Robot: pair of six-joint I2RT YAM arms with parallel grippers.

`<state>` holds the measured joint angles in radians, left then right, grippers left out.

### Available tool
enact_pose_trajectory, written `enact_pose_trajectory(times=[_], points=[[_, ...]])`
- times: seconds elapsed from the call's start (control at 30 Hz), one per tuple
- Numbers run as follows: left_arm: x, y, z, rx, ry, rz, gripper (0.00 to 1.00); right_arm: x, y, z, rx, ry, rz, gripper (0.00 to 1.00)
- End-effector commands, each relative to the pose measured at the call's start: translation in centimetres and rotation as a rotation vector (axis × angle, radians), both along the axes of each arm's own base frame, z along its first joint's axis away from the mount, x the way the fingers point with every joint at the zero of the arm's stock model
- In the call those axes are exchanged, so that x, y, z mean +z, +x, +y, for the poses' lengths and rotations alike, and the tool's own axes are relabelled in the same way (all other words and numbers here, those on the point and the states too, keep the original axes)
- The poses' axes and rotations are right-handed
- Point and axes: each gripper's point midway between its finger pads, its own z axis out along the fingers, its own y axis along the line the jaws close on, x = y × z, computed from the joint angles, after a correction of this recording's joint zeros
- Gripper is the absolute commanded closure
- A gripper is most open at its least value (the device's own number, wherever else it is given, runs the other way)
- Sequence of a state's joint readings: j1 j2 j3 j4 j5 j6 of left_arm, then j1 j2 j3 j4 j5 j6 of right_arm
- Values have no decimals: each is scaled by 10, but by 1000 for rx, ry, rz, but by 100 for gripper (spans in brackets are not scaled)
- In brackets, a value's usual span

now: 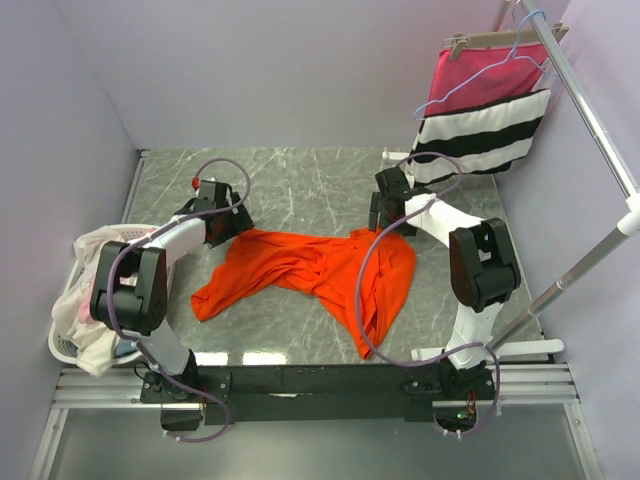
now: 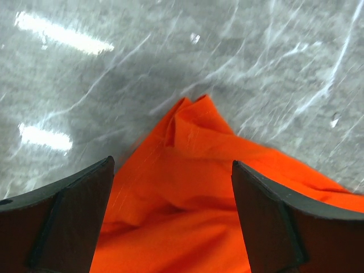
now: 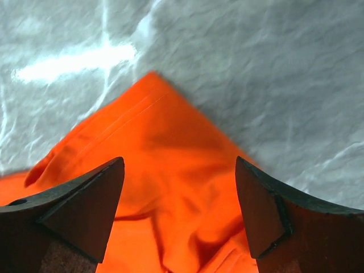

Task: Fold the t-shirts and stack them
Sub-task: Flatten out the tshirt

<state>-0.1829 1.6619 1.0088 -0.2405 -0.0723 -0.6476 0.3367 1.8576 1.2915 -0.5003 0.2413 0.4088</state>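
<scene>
A bright orange-red t-shirt (image 1: 310, 272) lies crumpled on the grey marbled table (image 1: 300, 180). My left gripper (image 1: 228, 222) is open over the shirt's far left corner (image 2: 190, 111), its fingers (image 2: 74, 210) spread either side of the cloth (image 2: 182, 205). My right gripper (image 1: 385, 215) is open over the shirt's far right corner (image 3: 153, 82), with orange cloth (image 3: 182, 193) between its wide-set fingers (image 3: 267, 210). Neither holds the fabric. More t-shirts, cream-white and pale pink (image 1: 95, 290), fill a basket at the left.
The white laundry basket (image 1: 62, 345) stands on the table at its left edge. A pink cloth with black and white stripes (image 1: 480, 110) hangs on a hanger from the rail (image 1: 590, 110) at the back right. Purple walls close in the table.
</scene>
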Motion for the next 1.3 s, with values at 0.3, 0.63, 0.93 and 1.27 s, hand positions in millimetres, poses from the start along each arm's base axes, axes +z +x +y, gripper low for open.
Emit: enact_pose_trajectory(times=[0.3,0.63,0.93,1.27], points=[[10,37,-36,-84,-86,-73,33,-6,42,-8,28,81,-5,16],[-6,30,-42,-100,-95,-29,99,-14,41,17,128,189,32,81],[124,37,-23,-86,-40,-246,99,163,32,11,156,239,-390,100],[259,-8,21,-8,-8,-504,99,295,-15,-19,104,211,-675,100]])
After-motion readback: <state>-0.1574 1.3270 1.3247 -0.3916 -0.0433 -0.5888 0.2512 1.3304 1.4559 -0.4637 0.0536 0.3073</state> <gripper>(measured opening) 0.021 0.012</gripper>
